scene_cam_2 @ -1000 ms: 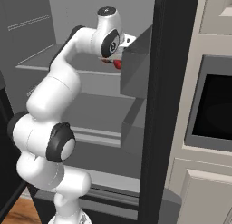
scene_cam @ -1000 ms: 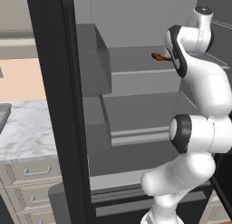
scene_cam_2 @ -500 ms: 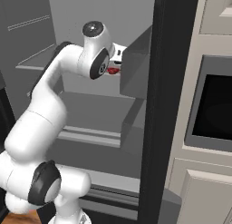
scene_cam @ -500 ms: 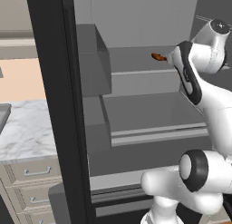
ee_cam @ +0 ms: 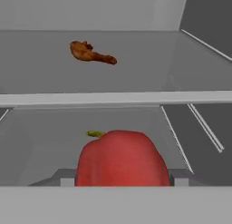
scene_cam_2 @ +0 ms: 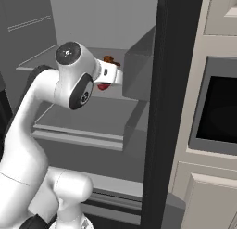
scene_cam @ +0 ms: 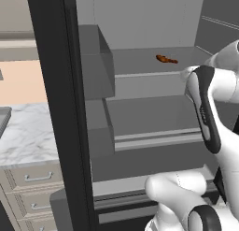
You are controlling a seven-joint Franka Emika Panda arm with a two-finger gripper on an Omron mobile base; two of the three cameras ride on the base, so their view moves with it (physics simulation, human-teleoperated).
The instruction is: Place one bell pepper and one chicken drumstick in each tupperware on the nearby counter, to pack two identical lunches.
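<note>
Jaws of gripper (ee_cam: 123,181) clenched on the bell pepper (ee_cam: 121,157): red body fills the gap between both tips, green stem pointing away from the hand. Compared with a second ago, arm drawn back from the fridge interior toward the base, and looming larger in both base views; pepper (scene_cam_2: 102,86) goes with the hand and sits just under the wrist, clear of any shelf surface. Taken as a secure lift rather than a mere touch. Dark brown chicken drumstick (ee_cam: 90,53) lies beyond the jaws and above them, a little left, alone on the upper shelf (ee_cam: 113,98), well apart from the grip and untouched. Marble counter (scene_cam: 23,136) stands off to the left, outside the fridge door. Judged meaning for the task: last pepper picked, the other pepper and drumstick already out of the fridge; carry to a tupperware comes next, then a return for the drumstick.
</note>
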